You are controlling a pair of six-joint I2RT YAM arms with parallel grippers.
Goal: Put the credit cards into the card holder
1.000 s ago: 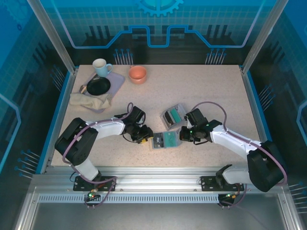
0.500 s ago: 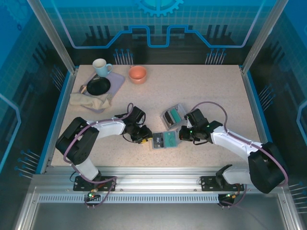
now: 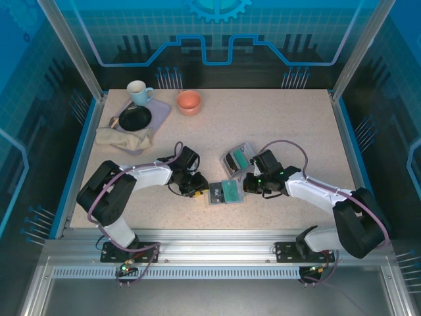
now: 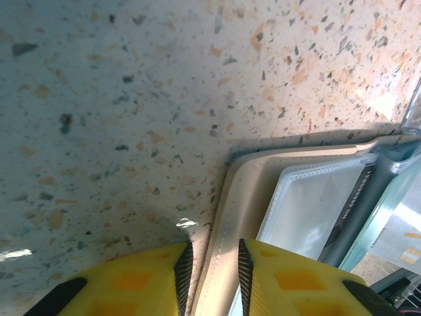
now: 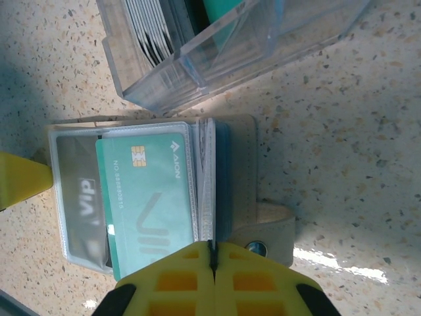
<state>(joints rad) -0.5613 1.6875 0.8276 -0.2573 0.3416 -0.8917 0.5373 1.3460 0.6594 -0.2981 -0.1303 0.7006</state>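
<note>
**Step in hand:** seating one card. The small beige folding card holder (image 3: 222, 193), grey inside, lies open on the speckled table (image 3: 276, 125). It is just beside the clear plastic box (image 3: 238, 158), on the side nearer the arm bases. A teal-green plastic credit card (image 5: 148, 204) sits in a clear sleeve of the holder, mostly in, with its near end poking out past the sleeve mouth. A grey card marked VIP (image 5: 82, 204) lies in the sleeve beside it.

**Right gripper** (image 5: 212, 250): fingers pressed together, the edge of the clear sleeve pages pinched between them. Tips are at the holder's near edge by the fold, next to the teal card's exposed end.

**Left gripper** (image 4: 212, 266): jaws a narrow gap apart, straddling the holder's beige outer edge. Whether it clamps or merely pins the flap I cannot tell.

**Next move, in my judgement:** let go of the pages, then nudge the exposed end fully home w/ the closed tips while the left steadies the holder. Keep the push square — a skewed one could buckle the sleeve. Spare cards (image 5: 148, 29) stand in the box, so approx. several more cycles look due.
</note>
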